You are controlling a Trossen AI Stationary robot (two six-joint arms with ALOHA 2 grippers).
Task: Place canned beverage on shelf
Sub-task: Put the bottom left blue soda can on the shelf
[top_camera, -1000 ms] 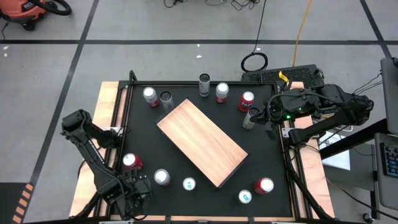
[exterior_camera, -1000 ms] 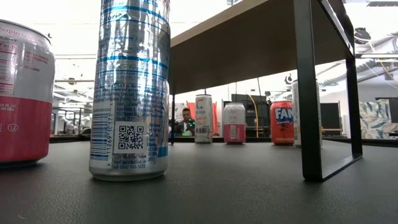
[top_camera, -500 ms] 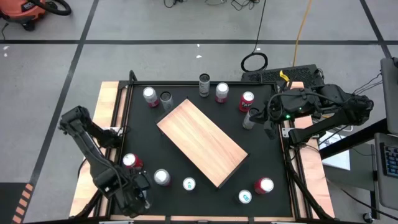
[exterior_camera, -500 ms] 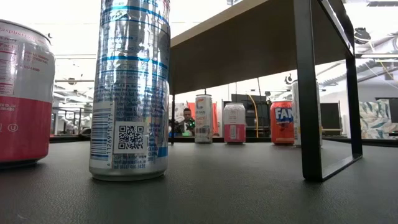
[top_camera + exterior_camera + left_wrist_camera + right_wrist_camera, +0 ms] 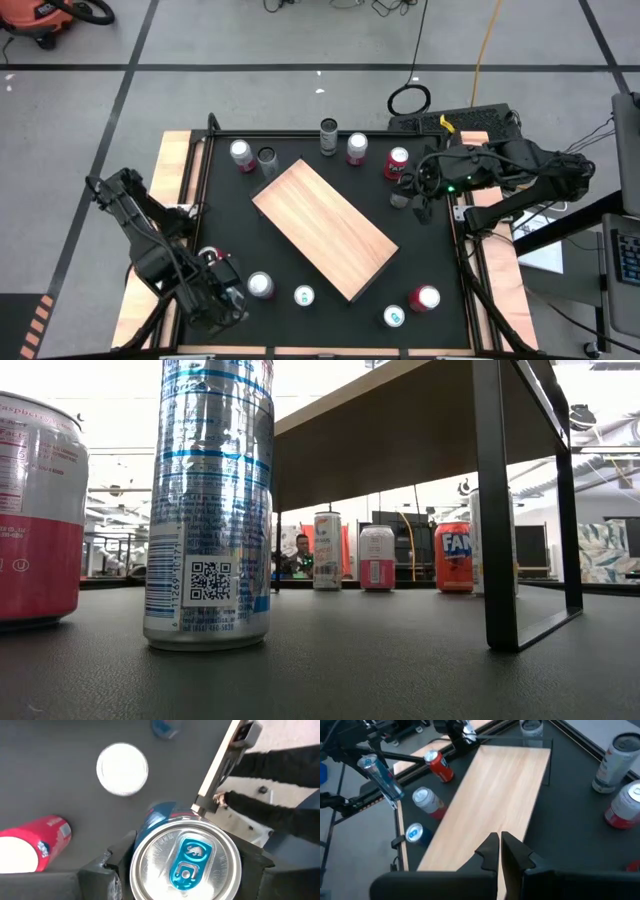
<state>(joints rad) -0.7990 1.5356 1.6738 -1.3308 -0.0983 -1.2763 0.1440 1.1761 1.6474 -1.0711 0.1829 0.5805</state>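
Item 1, shelf (image 5: 326,229): a thick pale wood slab on black legs, sitting diagonally across the middle of the black tabletop (image 5: 440,270). Its top is carrying nothing. Open black surface is running along both long sides; cans are ringing it near the tabletop edges.

Item 2, my left end effector (image 5: 222,297): I am working at the near-left corner, gripping a blue-and-silver can (image 5: 184,861) upright by its sides, fingers (image 5: 113,865) pressing either flank, the blue pull tab facing my wrist camera. The shelf's near corner is lying well apart from it, across the tabletop.

Item 3, neighbours of the held can: a silver-topped can (image 5: 260,285) is standing just beside it, a red can (image 5: 209,258) close by, and a blue-topped can (image 5: 304,296) between it and the shelf.

Item 4, my right end effector (image 5: 499,849): I am holding it closed and empty over the right side, pointing along the shelf top.
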